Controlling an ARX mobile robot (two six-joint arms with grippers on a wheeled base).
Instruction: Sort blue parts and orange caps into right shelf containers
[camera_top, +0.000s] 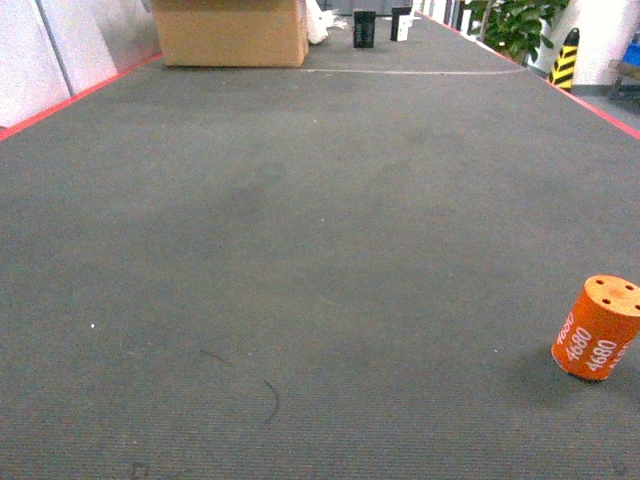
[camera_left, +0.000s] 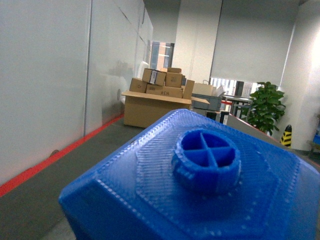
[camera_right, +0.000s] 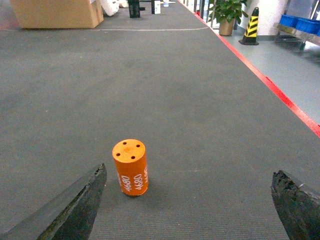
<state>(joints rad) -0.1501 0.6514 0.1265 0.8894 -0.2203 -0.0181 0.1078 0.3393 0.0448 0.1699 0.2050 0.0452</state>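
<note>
Right gripper (camera_right: 187, 200) hangs wide open above the grey carpet (camera_right: 200, 100), its dark fingers (camera_right: 75, 205) spread far apart. Just ahead of them, nearer the left finger, an orange cap (camera_right: 131, 167) stands upright, untouched. Beyond it sits a cardboard box (camera_right: 55, 12). Left gripper's state I cannot tell; a blue part (camera_left: 205, 190) fills its wrist view.

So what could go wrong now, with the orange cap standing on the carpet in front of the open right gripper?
1. The orange cap stands upright and left of centre between the right gripper fingers, so the left finger may knock it over and it could roll.
2. The blue part fills the left wrist view, hiding the floor below.
</note>
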